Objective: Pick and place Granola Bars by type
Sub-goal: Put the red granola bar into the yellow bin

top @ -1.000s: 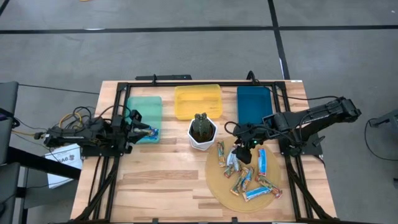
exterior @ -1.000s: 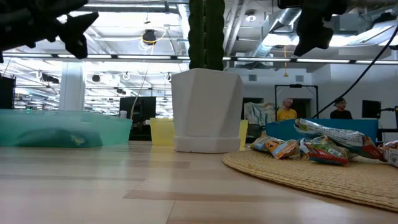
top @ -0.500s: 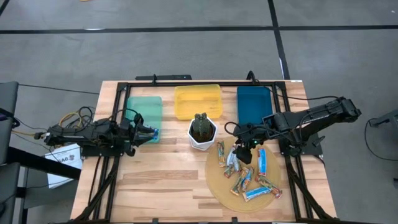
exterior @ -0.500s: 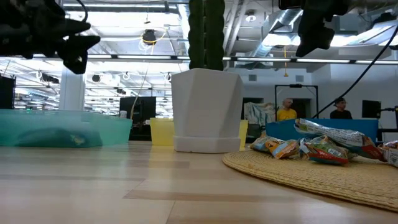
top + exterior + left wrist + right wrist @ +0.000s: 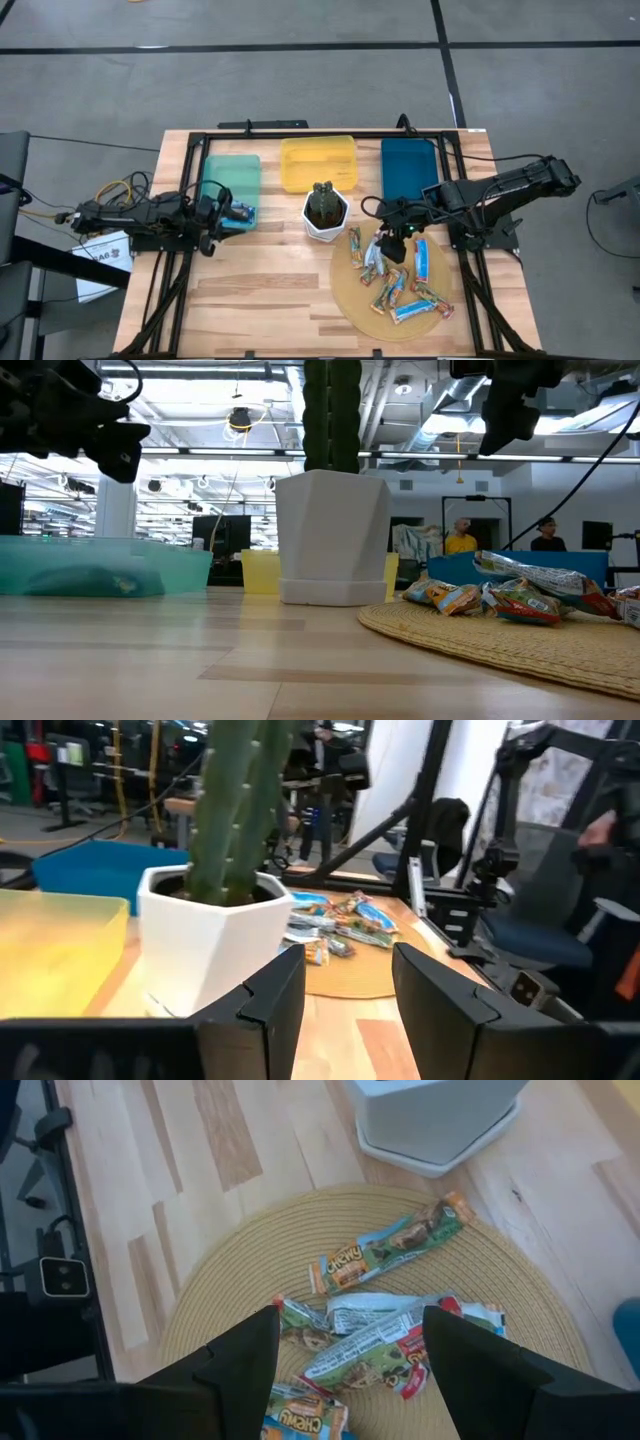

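Woven straw mat [image 5: 362, 300] at table's 4 o'clock holds granola bars [image 5: 398, 280] in loose pile. White cactus pot [image 5: 324, 214] at centre stands between arms. Right gripper [image 5: 392, 243] hovers over pile, jaws wide, empty. Left gripper [image 5: 222, 212] at 9 o'clock beside green bin [image 5: 232, 172], jaws part open, empty. Yellow bin [image 5: 318, 162], blue bin [image 5: 408, 165] at 12 o'clock.

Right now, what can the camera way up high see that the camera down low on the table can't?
Only the high view shows the whole round woven mat, all three trays from above, including the bar in the green tray, and which arm is which: left gripper open by that tray, right gripper open over the granola bars. Only the low view shows people in the room behind. Both show the white pot with its cactus.
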You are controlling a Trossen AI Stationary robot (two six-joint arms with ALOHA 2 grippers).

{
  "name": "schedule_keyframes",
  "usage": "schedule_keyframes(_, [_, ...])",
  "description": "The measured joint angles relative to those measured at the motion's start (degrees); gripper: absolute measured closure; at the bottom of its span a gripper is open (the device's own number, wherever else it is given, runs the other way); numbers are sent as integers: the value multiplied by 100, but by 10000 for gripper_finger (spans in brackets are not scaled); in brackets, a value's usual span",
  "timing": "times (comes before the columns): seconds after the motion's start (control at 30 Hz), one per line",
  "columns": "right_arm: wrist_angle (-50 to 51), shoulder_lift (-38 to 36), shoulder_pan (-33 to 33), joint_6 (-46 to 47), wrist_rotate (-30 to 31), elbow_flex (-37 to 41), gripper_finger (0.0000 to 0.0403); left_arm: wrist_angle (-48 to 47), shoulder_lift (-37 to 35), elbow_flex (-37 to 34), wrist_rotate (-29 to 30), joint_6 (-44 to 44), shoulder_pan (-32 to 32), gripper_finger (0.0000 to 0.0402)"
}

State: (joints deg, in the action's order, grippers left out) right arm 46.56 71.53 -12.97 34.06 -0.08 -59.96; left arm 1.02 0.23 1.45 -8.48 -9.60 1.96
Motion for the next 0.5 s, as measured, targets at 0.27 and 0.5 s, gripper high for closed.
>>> schedule_keyframes(0.27, [-16,0,0,0,-2,0,163,474,-11,-90,-18,236,209,257])
schedule_keyframes(0.5, [-29,0,0,0,0,0,163,491,-7,-92,21,132,264,257])
